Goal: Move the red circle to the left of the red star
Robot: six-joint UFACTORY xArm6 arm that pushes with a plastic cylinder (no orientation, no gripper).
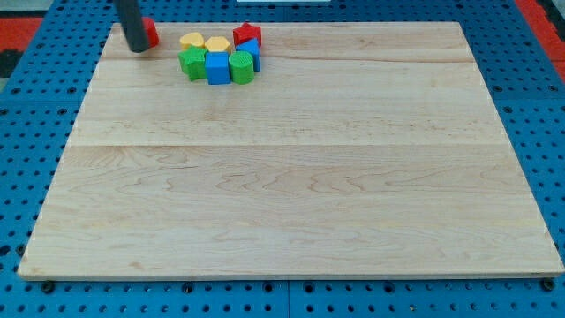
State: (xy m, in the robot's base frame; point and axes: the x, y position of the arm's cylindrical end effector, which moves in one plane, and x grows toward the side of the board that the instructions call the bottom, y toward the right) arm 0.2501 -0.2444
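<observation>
Blue pegboard w/ a grid of holes surrounds a pale wooden board (pixel 291 177) that fills most of the view; at the top corners some red-orange mat shows. All blocks sit near the view's top left. My tip (pixel 138 49) stands at the far top-left of the board, and the rod covers most of the red circle (pixel 151 33); only its right part shows, so tip and block look touching, or nearly. I have no claw, so there is nothing to open or close and nothing is held; the rod can only push. To the view's right, apart from the circle, is a tight cluster: yellow heart (pixel 192 41), yellow hexagon (pixel 216 44), red star (pixel 247 35), a blue block (pixel 252 50) below the star (shape unclear), then green star (pixel 192 63), blue cube (pixel 218 68), green cylinder (pixel 241 67) in a front row. The red circle is already left of the red star, though well apart w/ the yellow blocks between; I judge the tip is behind it on the left side prob. to push it rightward, closer. No brand, label or writing can be read anywhere.
</observation>
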